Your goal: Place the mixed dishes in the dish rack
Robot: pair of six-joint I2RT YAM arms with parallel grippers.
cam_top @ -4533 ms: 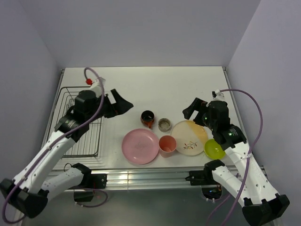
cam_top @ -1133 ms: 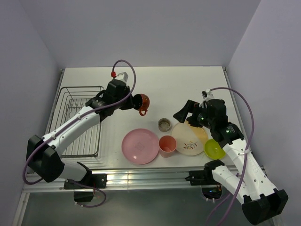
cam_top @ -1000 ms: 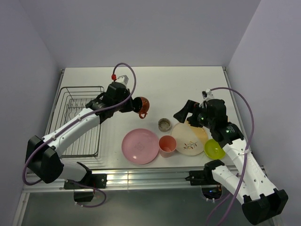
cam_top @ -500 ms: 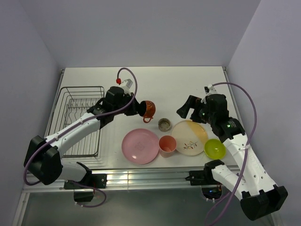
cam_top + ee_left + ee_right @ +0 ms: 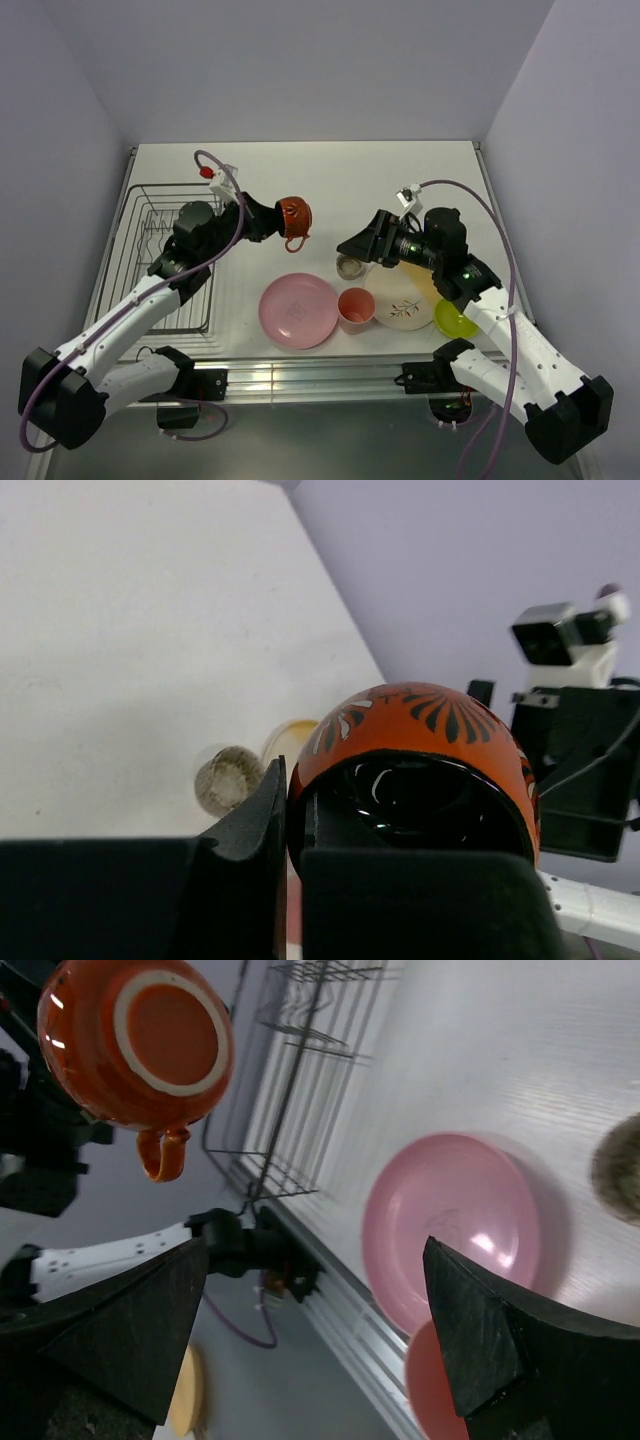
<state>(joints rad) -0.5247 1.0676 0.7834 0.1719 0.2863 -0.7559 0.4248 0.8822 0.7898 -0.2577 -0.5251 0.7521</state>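
Observation:
The dark red-orange mug (image 5: 293,215) hangs in the air above the table, tipped on its side. My left gripper (image 5: 272,219) is shut on its rim, one finger (image 5: 255,815) outside the wall and the other inside the mug (image 5: 420,745). The dish rack (image 5: 170,255) stands at the left. My right gripper (image 5: 352,246) is open and empty above the small grey-tan cup (image 5: 349,266). On the table lie the pink plate (image 5: 299,310), salmon-pink cup (image 5: 355,308), cream-and-orange plate (image 5: 405,293) and lime-green bowl (image 5: 455,317). The right wrist view shows the mug (image 5: 135,1040), rack (image 5: 310,1070) and pink plate (image 5: 450,1220).
The table's near edge runs along a metal rail (image 5: 320,370) just below the plates. Grey walls close in the table at the back and both sides. Both arms reach toward the middle, with a short gap between the mug and my right gripper.
My left arm has drawn the mug up and back to the left. My right arm has swung left from over the cream plate to above the grey-tan cup, jaws still open.

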